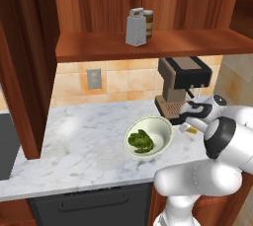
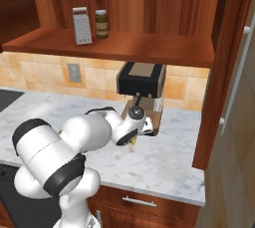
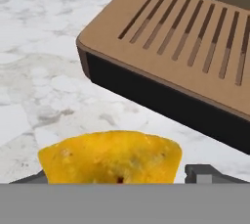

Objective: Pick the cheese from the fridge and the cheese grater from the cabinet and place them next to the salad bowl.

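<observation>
Cheese: the yellow-orange wedge [image 3: 111, 157] lies on the white marble counter [image 1: 79, 146], right between my two finger tips; a sliver of it [image 1: 190, 130] shows just right of the salad bowl [image 1: 148, 136].
My gripper: [image 3: 122, 178] low over the counter, jaws spread wide, a tip on each side of the wedge; whether the tips touch it I cannot tell.
Coffee machine: its brown slatted tray [image 3: 195, 37] sits just beyond the cheese.
Cheese grater: [image 1: 135, 27] upright on the cabinet shelf [image 1: 148, 47], beside a dark jar [image 1: 147, 23].
</observation>
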